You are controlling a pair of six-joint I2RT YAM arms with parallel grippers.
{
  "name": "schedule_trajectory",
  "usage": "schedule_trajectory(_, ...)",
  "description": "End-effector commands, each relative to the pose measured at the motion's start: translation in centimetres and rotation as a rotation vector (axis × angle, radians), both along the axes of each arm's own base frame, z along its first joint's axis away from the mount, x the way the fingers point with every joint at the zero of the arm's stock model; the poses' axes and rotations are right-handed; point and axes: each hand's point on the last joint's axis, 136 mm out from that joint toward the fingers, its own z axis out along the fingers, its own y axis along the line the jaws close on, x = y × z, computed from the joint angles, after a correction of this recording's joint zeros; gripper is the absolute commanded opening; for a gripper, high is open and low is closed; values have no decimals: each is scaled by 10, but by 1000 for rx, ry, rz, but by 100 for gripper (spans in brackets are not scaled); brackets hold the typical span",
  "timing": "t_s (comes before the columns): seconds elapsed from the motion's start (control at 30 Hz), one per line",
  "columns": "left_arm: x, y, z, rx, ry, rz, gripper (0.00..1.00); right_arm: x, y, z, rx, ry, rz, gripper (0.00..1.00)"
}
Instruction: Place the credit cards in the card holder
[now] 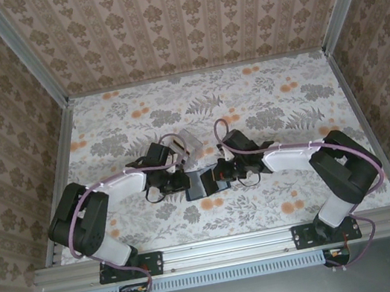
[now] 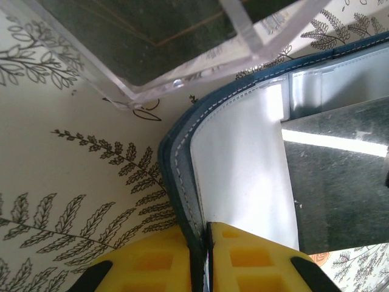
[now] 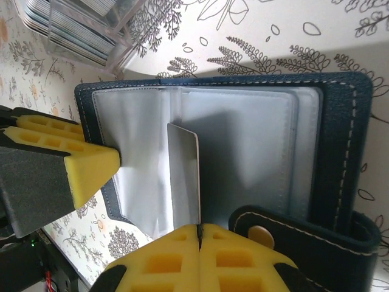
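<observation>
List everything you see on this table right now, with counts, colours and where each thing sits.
card holder: one, navy with clear sleeves, lying open mid-table
held credit card: one, silvery grey, over the holder's sleeves
stacked credit cards: several, count unclear, greyish edges, inside the clear box
clear box: one, transparent, just beyond the holder
table: one, pale floral surface
left gripper: yellow pads, part open around the card holder's cover edge
right gripper: yellow pads, shut on the held credit card
</observation>
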Motion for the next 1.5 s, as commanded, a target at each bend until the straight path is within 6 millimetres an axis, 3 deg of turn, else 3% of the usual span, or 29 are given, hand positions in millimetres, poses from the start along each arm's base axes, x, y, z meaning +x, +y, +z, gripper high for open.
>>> schedule_trajectory(0.0,-6,4,-2,-1,22,10,14,0,6,-2,9,30,-1,10)
schedule_trajectory(0.07,-7,4,-2,0,24,11,14,0,8,-3,12,36,3,15)
schedule_trajectory(0.2,-7,4,-2,-2,24,12,14,-1,10,-5,22,47,11,15)
schedule_trajectory(0.37,-6,3,-3,-2,22,10,14,1,15,-8,34,56,19,0)
schedule_trajectory(0.97,-9,6,-9,-7,25,8,17,16,22,-15,60,34,-48,0)
schedule_trajectory(1.2,-9,8,-9,-5,24,12,16,21,15,-18,46,11,-103,0)
schedule_trajectory(1.47,-6,4,-1,-54,21,52,20,15,27,-20,92,39,-137,0)
